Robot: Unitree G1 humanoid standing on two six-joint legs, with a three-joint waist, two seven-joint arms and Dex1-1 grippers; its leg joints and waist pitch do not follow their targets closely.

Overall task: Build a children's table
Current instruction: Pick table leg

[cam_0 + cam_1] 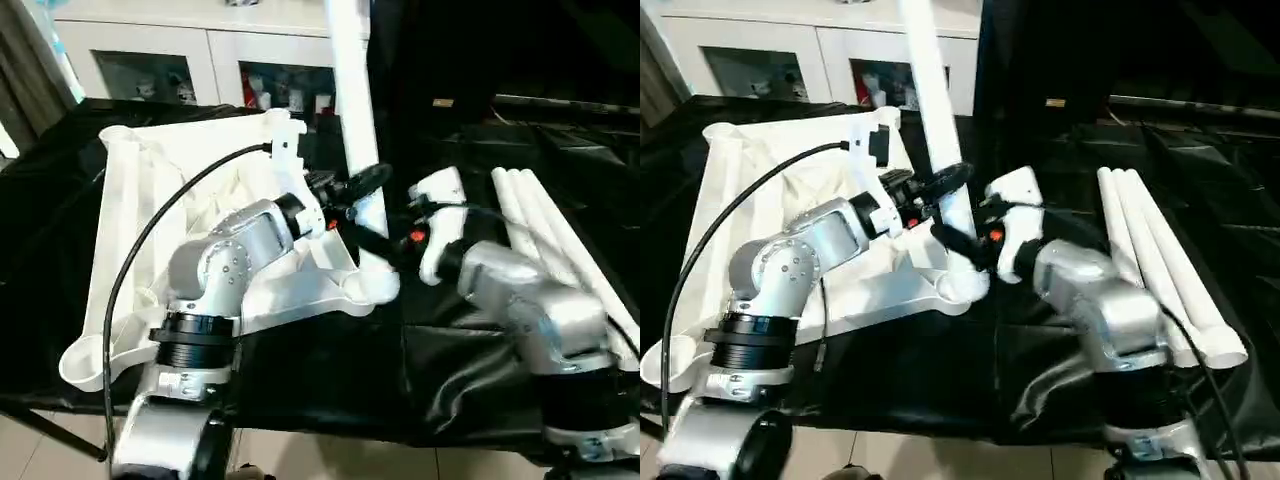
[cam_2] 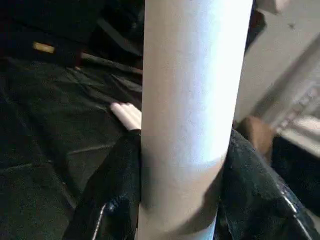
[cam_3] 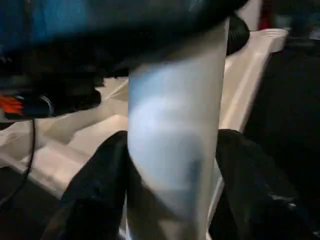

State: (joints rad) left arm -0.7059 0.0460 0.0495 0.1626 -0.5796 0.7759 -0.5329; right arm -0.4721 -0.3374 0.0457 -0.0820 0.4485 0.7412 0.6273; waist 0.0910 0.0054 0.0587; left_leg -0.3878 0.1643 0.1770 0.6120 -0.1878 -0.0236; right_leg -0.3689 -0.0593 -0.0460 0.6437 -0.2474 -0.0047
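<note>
Forearms: two silver arms are reaching forward from the near edge, over the black-draped counter (image 1: pixel 330 370).
Top: the white top (image 1: pixel 150 200) is lying ribbed side up on the counter's left half, its near right corner socket (image 1: pixel 372 288) sitting just under the tools.
Leg: one white leg (image 1: pixel 352 110) is being held tilted in the air by that socket and rising out of the picture.
Left tool: the left tool (image 1: pixel 352 208) is gripping the leg low down; in the left wrist view its black fingers (image 2: pixel 117 190) are pressing against both sides of the tube.
Right tool: the right tool (image 1: pixel 958 243) is straddling the same leg just below; its fingers (image 3: pixel 95 190) are sitting at each side of the tube, but I cannot tell whether they are pinching it or standing slightly off.
Risk: the leg is being moved in the air, not yet screwed in; if it is leaning while turned, the thread could cross and jam. If both tools are loosening together, the tall leg could fall.
Crowding: the tools are working very near each other on one short stretch of tube, so a twist could knock them together.
Cable: a black cable (image 1: pixel 150 230) is looping over the top, near the left arm.
Spare legs: three legs (image 1: pixel 550 240) are lying side by side on the right, well apart.
Beyond: a white cabinet (image 1: pixel 200 55) is standing behind the counter.
</note>
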